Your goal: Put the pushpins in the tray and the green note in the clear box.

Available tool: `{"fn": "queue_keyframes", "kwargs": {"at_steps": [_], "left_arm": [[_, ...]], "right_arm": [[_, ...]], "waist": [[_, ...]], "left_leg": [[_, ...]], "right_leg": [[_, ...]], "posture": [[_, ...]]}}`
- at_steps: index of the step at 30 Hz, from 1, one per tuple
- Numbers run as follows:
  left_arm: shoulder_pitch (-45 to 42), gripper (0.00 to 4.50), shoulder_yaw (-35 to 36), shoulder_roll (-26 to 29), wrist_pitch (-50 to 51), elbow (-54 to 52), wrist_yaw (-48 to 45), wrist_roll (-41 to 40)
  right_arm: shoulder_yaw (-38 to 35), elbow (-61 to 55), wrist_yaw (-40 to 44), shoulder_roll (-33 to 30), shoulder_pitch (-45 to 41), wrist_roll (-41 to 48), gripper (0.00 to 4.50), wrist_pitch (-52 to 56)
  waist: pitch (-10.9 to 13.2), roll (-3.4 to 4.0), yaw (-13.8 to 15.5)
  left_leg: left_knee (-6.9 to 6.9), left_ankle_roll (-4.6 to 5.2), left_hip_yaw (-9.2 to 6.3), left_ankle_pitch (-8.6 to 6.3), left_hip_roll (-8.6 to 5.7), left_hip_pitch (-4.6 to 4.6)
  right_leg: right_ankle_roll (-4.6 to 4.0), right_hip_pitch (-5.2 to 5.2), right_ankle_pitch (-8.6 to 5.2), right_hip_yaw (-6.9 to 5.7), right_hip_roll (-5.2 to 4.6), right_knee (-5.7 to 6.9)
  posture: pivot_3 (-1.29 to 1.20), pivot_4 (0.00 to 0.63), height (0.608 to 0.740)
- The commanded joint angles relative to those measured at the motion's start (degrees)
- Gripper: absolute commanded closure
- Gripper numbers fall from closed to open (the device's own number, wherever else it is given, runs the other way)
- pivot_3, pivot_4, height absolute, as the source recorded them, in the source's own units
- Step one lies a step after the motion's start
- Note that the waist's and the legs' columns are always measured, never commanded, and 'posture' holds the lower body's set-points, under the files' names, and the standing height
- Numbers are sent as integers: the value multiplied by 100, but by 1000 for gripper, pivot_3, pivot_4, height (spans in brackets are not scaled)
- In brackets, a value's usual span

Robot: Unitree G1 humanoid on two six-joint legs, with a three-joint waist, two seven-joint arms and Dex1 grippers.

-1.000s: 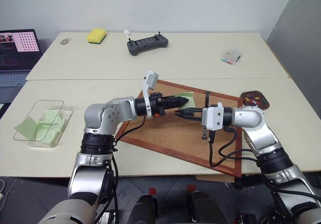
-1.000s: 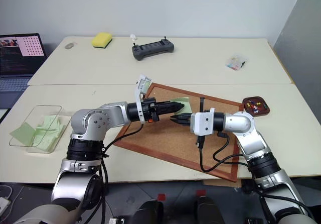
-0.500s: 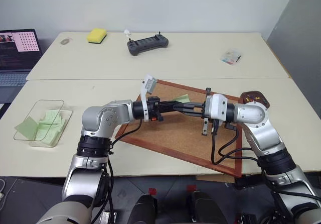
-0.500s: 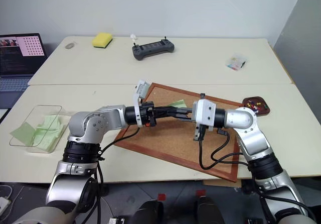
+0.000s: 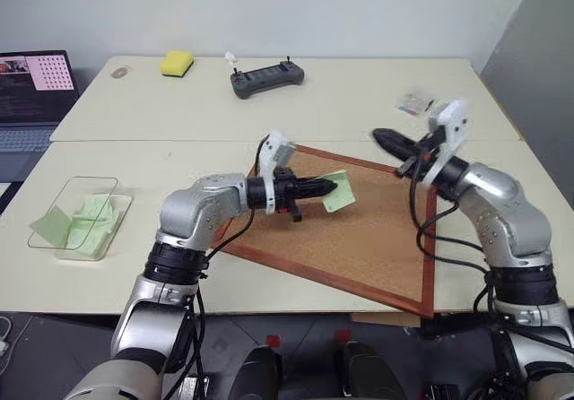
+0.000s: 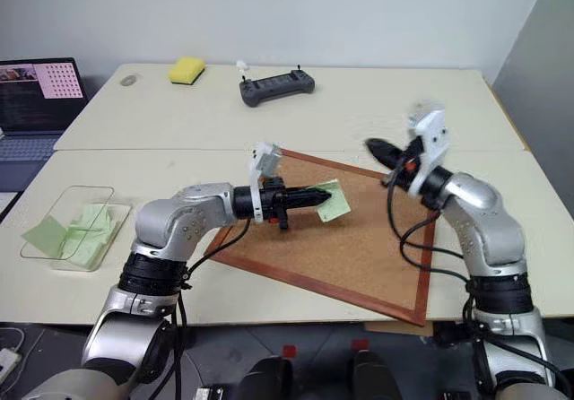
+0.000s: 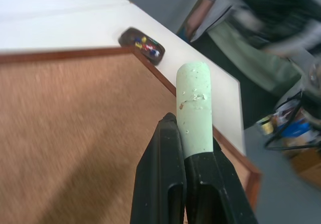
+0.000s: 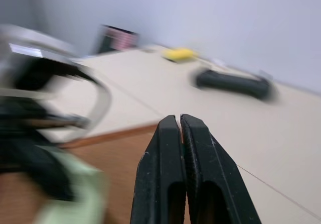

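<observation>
My left gripper (image 5: 320,187) is shut on one edge of the pale green note (image 5: 339,192), which hangs just above the corkboard (image 5: 368,239). In the left wrist view the note (image 7: 195,108) sticks up, curled, from between the black fingers (image 7: 163,148). My right gripper (image 5: 380,137) is shut and raised over the board's far right corner, apart from the note; nothing shows between its fingers (image 8: 163,148). The dark oval tray (image 7: 142,44) with coloured pushpins (image 7: 145,42) lies beyond the board's corner. The clear box (image 5: 82,218) holding green slips sits at the near left.
On the far table lie a yellow sponge (image 5: 175,63), a black controller (image 5: 266,79) and a small clear packet (image 5: 413,104). A laptop (image 5: 31,91) stands at the far left. The corkboard's wooden frame lies askew across the near table.
My right gripper has drawn back from the note, swinging right and up while rolling. My left gripper has closed on the note, which now hangs free of the board.
</observation>
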Motion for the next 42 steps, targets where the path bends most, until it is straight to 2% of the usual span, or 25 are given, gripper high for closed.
{"fn": "queue_keyframes", "kwargs": {"at_steps": [1,4,6,12,19,23,29,39,42], "left_arm": [[-60,4430,-497,-125,-1268,-489,-160,649],[-70,4430,-875,-216,-2223,-336,-89,1317],[-124,4430,-1040,-355,-2491,-93,127,1645],[50,4430,-1482,-397,-2761,144,8,2138],[159,4430,-1450,-312,-2669,82,-23,2305],[215,4500,-1438,-289,-2544,3,-78,2271],[139,4500,-1399,-311,-2575,98,-82,2294],[150,4500,-1408,-308,-2575,74,-85,2293],[157,4500,-1408,-309,-2581,80,-85,2293]], "right_arm": [[-667,1187,-882,-200,-269,-389,4500,16],[-956,2169,-1351,-293,-600,-590,4500,-128],[-978,2795,-1440,-376,-808,-777,4500,-403],[-971,4129,-1526,-362,-1198,-1060,4500,-1008],[-1017,4531,-1594,-351,-1216,-1138,4500,-1167],[-1075,4629,-1608,-334,-1230,-1118,3732,-1286],[-1063,4570,-1566,-338,-1194,-1103,2222,-1241],[-1080,4406,-1520,-353,-1081,-1069,61,-1100],[-1080,4311,-1513,-326,-1056,-1042,61,-1036]], "waist": [[0,0,7],[0,1,3],[0,1,-29],[-1,3,-85],[-1,3,-84],[-1,4,-84],[-1,4,-82],[-1,4,-82],[-1,4,-82]], "left_leg": [[-2,0,4,0,0,-2],[-3,2,27,0,-1,-2],[-2,5,33,-2,0,-1],[-3,30,57,-15,2,13],[0,31,59,-16,4,10],[-1,31,55,-16,6,10],[0,31,55,-16,5,10],[0,31,55,-16,5,10],[0,31,55,-16,5,10]], "right_leg": [[0,-1,0,0,0,-2],[0,-4,0,11,0,-1],[0,-5,0,15,2,1],[0,-5,1,32,15,8],[2,-5,1,37,6,8],[2,-4,1,33,7,8],[2,-4,1,32,7,9],[1,-4,1,33,7,9],[2,-4,1,33,7,9]], "posture": [[0,150,740],[0,150,740],[0,150,740],[0,150,740],[0,150,740],[0,150,740],[0,150,740],[0,150,740],[0,150,740]]}}
